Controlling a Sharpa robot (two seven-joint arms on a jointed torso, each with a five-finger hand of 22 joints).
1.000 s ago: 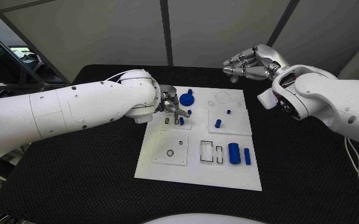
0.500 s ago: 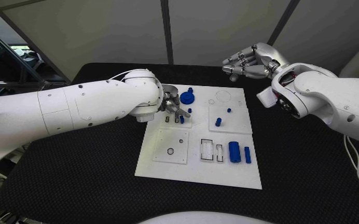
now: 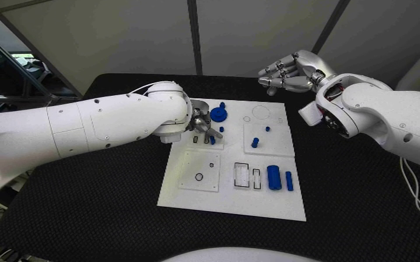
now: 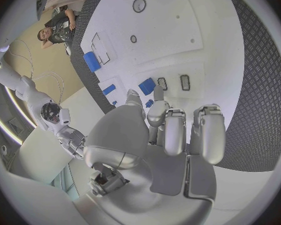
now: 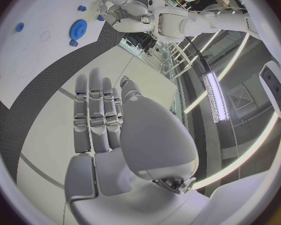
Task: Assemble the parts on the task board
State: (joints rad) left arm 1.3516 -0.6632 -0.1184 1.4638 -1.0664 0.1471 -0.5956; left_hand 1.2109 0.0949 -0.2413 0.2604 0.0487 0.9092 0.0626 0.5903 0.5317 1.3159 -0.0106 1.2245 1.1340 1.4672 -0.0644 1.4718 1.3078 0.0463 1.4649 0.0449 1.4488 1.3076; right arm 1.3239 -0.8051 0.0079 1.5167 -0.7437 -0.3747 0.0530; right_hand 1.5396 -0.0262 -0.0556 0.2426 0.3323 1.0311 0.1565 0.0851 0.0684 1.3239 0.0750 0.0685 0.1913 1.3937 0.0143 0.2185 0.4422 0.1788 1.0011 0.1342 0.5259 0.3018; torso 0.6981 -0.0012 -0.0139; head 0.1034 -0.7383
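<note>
Left hand point(image 3: 203, 127) still low over task board point(image 3: 229, 198), unmoved.

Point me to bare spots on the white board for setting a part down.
White task board: the near strip below the blue cylinder and the slots is bare, as is the near-left corner around the small black ring. The far-right corner with the faint circle outline holds no part. It is crowded far-left, where the left hand sits beside the blue gear.
</note>
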